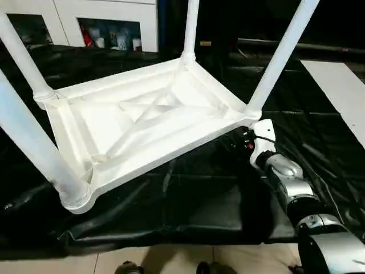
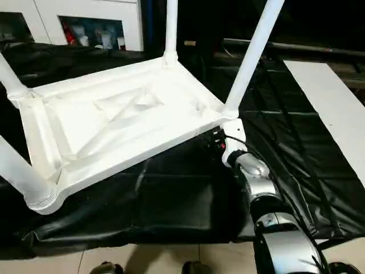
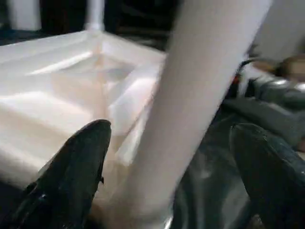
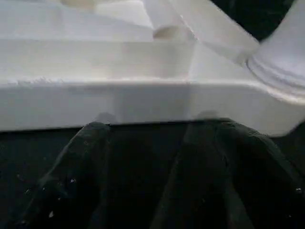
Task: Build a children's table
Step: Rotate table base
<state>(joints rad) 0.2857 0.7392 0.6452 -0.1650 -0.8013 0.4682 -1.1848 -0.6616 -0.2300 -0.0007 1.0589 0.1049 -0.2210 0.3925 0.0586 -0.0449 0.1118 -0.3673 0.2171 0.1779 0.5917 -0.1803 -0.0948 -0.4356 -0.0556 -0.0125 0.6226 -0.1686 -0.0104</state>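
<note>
The children's table lies upside down on a black sheet, its ribbed white tabletop (image 1: 142, 123) facing up. All four white legs stand in the corner sockets: near left (image 1: 34, 148), far left (image 1: 23, 60), far right (image 1: 191, 28), near right (image 1: 279, 57). My left gripper (image 3: 171, 157) is open, and one leg (image 3: 200, 95) passes between its black fingers (image 3: 71, 176). My right arm (image 1: 285, 177) reaches to the near right corner. There my right gripper (image 4: 155, 136) is open, its fingertips (image 4: 95, 138) close under the tabletop's rim (image 4: 143, 102).
The black sheet (image 1: 188, 200) covers the floor under the table. A white cabinet with glass doors (image 1: 108, 23) stands behind. A flat white board (image 1: 342, 91) lies at the right. Bare floor tiles (image 1: 239, 260) and two dark shoe tips (image 1: 128, 267) show at the near edge.
</note>
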